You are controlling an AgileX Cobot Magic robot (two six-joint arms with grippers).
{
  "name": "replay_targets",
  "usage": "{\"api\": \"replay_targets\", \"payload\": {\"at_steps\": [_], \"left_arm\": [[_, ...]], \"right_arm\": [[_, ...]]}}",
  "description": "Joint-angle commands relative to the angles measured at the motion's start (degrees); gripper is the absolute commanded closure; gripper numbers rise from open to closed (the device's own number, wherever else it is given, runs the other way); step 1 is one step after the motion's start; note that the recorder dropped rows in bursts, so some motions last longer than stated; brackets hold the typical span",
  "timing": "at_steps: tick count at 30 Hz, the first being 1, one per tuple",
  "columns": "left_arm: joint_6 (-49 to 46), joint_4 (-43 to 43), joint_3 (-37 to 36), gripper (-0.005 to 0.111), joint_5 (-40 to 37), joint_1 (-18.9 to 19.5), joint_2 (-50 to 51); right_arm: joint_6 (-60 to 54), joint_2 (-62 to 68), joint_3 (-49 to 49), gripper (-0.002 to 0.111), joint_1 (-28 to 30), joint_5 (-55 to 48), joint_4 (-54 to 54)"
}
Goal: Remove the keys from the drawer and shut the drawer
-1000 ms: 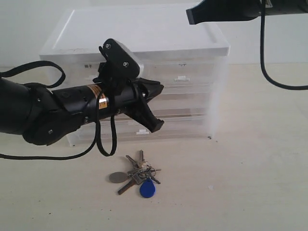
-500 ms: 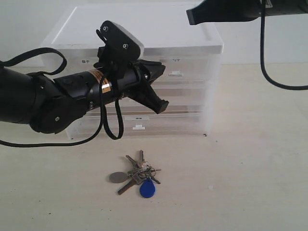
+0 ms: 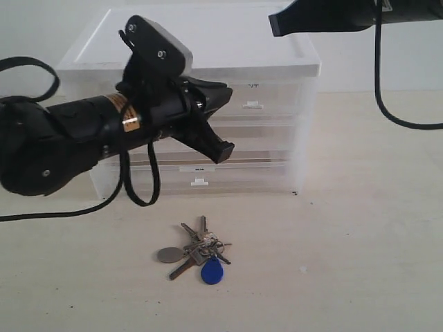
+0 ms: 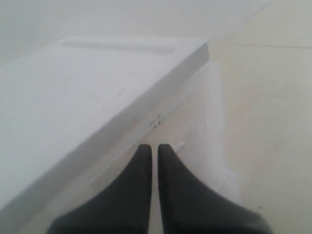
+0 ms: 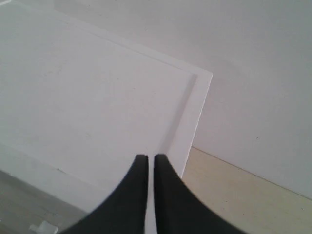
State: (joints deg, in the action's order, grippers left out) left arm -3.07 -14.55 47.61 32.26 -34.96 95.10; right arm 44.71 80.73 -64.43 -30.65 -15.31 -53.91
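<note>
The keys, with a blue fob and a round grey tag, lie on the table in front of the cabinet. The drawer sits top right in the cabinet, its front level with the neighbouring fronts. Its white tab handle shows just beside my left fingertips. My left gripper is shut and holds nothing, hanging in front of the cabinet's middle drawers. High over the cabinet's top, my right gripper is shut and empty.
The translucent drawer cabinet stands at the back of the pale table. Full-width drawers lie below the top row. My left arm's black cable loops down before the cabinet's lower left.
My left arm has risen. The cabinet shifted slightly back early on. Keys and right arm have not moved.
</note>
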Motion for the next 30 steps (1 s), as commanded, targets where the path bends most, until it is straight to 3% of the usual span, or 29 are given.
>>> {"api": "replay_targets", "payload": {"at_steps": [1, 5, 8, 12, 15, 16, 19, 30], "left_arm": [[-0.9, 7.3, -3.1, 0.102, -3.0, -0.1, -10.6], [-12.7, 23.0, 0.2, 0.102, -15.0, 5.4, -17.9], [-15.4, 31.4, 4.8, 0.102, -22.4, 13.6, -18.9], [-14.6, 35.6, 9.6, 0.102, -29.1, 24.8, -15.4], [-13.9, 36.2, 12.7, 0.102, -36.0, 31.8, -11.6], [-12.9, 36.3, 13.4, 0.102, -37.3, 33.6, -10.4], [-11.9, 36.5, 15.5, 0.102, -39.8, 35.6, -8.1], [-14.5, 38.2, 21.9, 0.102, -44.7, 34.5, 1.3]], "right_arm": [[3.7, -0.1, -0.2, 0.094, 1.0, -1.9, -0.1], [6.2, -0.1, -0.2, 0.087, 5.9, -4.3, 0.9], [3.0, -0.1, -0.2, 0.087, 10.3, -3.0, 6.9], [-9.6, 0.0, -0.2, 0.088, 13.7, 0.0, 21.3], [-22.3, 0.7, -0.3, 0.108, 15.4, 2.1, 32.5], [-25.3, 1.6, -0.3, 0.108, 16.1, 2.5, 35.9], [-31.8, 4.8, -0.3, 0.108, 17.5, 3.5, 43.6], [-40.0, 13.1, -5.6, 0.108, 17.5, 4.8, 52.2]]}}
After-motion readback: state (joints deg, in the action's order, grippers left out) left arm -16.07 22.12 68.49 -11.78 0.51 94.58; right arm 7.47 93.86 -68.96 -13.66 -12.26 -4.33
